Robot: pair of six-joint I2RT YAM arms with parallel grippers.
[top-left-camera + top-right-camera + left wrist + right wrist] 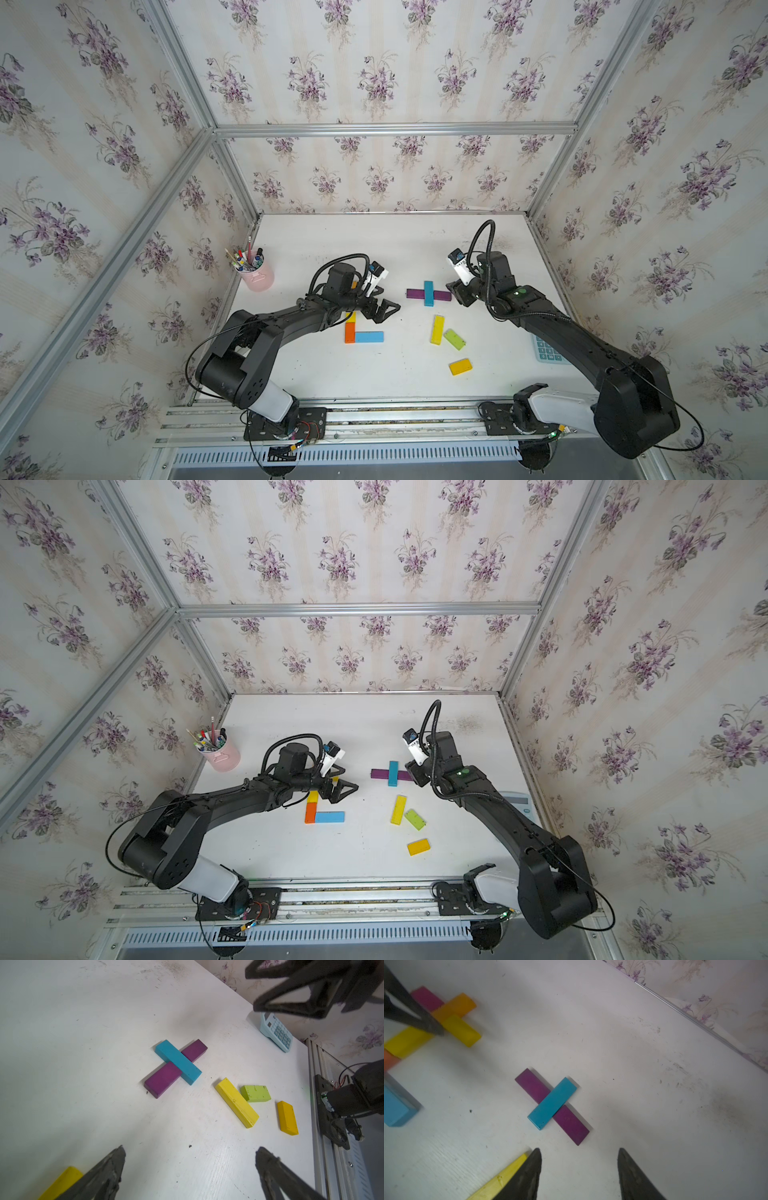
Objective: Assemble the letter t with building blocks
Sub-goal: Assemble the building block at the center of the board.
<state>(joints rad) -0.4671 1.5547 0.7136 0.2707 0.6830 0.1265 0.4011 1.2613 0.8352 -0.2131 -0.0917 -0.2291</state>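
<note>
While the teal block [552, 1103] lay across the purple block [532, 1084], we saw the left jaws apart. The right jaws gaped too.

The white worktop [374, 241] carries dark scuff marks. A pink cup [261, 277] stands upright at the worktop's left edge, towards its back, and is full of pens and pencils [246, 258]. A pale blue calculator [276, 1031] lies flat at the worktop's right edge. Floral wallpaper [374, 75] encloses the worktop on three sides.
</note>
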